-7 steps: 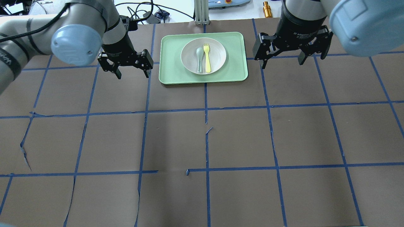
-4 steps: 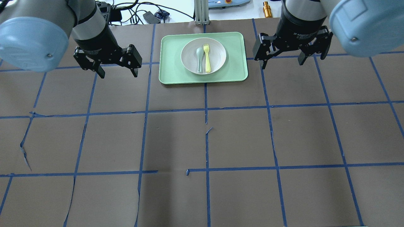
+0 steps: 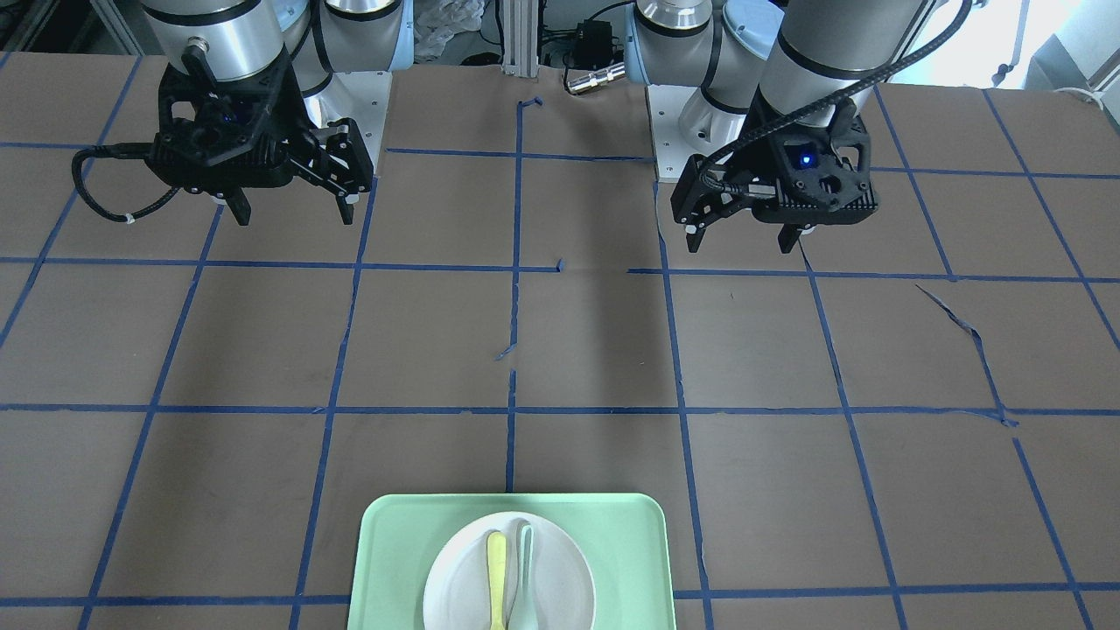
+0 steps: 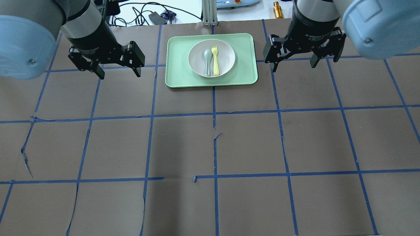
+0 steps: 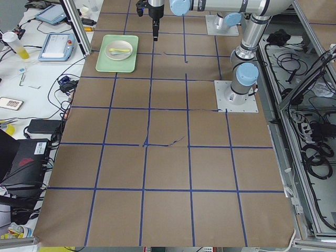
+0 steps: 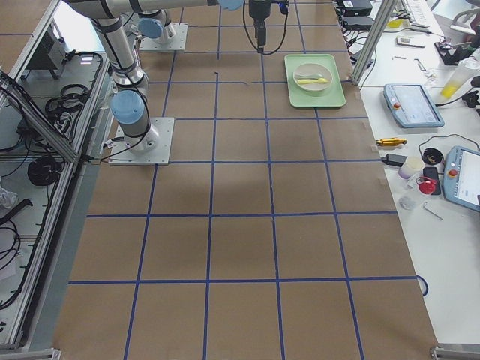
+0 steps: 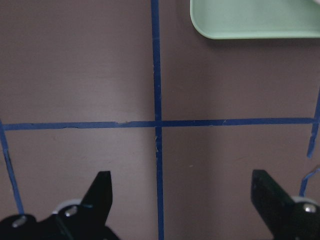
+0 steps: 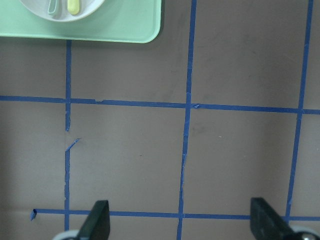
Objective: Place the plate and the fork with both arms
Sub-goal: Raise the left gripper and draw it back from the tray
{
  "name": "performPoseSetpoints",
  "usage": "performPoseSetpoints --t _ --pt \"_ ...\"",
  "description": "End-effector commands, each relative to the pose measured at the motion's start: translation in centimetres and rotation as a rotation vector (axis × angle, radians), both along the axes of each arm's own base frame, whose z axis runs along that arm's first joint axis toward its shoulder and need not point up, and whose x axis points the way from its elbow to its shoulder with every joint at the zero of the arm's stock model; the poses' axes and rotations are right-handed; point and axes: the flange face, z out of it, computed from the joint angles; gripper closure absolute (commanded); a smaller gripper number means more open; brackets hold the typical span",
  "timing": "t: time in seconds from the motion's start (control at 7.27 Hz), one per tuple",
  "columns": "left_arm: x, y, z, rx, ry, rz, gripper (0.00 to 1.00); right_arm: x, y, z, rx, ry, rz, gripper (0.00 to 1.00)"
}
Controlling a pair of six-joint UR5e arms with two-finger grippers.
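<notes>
The off-white plate (image 4: 227, 56) sits in the mint-green tray (image 4: 178, 67) at the table's far middle. The pale-yellow fork (image 4: 215, 60) lies in the plate beside a grey-green spoon (image 4: 207, 61). My left gripper (image 4: 119, 75) is open and empty, hovering left of the tray. My right gripper (image 4: 293, 67) is open and empty, hovering right of the tray. The front-facing view shows the plate (image 3: 564, 569) and fork (image 3: 496, 573) at its bottom edge, with the left gripper (image 3: 742, 248) and right gripper (image 3: 294, 219) far from them. The right wrist view shows the fork (image 8: 73, 6) at its top.
The brown table (image 4: 249, 144) carries a grid of blue tape, torn in places. A tray corner (image 7: 250, 22) shows in the left wrist view. Cables, a brass part (image 4: 277, 9) and devices lie beyond the far edge. An aluminium post (image 4: 209, 13) stands behind the tray.
My left gripper has moved left, away from the tray, and its arm has swung back. It stays open. The right arm, plate and fork have not moved.
</notes>
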Motion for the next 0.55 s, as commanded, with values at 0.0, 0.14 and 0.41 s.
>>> performPoseSetpoints --t 0.0,0.14,0.41 --pt "-0.1 0.1 0.5 -0.008 0.003 0.004 0.0 0.0 0.0 0.0 0.0 0.004 0.0 0.0" --pt "0.0 0.2 0.9 -0.012 0.0 0.004 0.0 0.2 -0.7 -0.7 0.008 -0.001 0.003 0.0" --pt "0.0 0.3 0.7 -0.008 -0.003 0.004 0.0 1.0 -6.4 -5.4 -0.025 -0.005 0.025 0.0"
